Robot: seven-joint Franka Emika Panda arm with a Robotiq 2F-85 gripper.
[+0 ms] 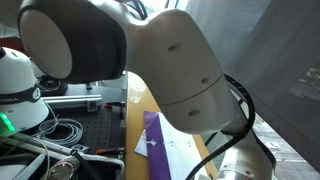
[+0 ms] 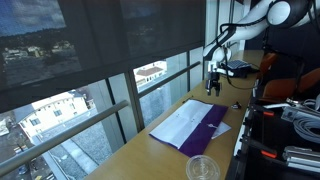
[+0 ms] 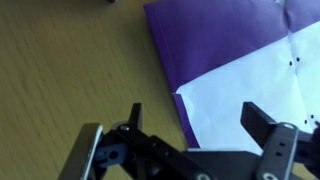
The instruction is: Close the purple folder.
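Observation:
The purple folder (image 2: 212,128) lies open on the wooden table (image 2: 150,150), with white paper sheets (image 2: 180,122) on its inner side. In an exterior view (image 1: 152,135) the arm hides a corner of the folder. In the wrist view its purple cover (image 3: 220,40) and a white sheet (image 3: 255,85) lie below the jaws. My gripper (image 2: 213,88) hangs above the table just past the folder's far end. Its fingers (image 3: 200,125) are open and empty, spread over the edge where the white sheet meets the purple cover.
A clear plastic cup (image 2: 202,168) stands on the table's near end. Windows run along one side of the table. Cables and equipment (image 2: 295,120) line the other side. A white dome device (image 1: 15,85) and cables sit beside the table.

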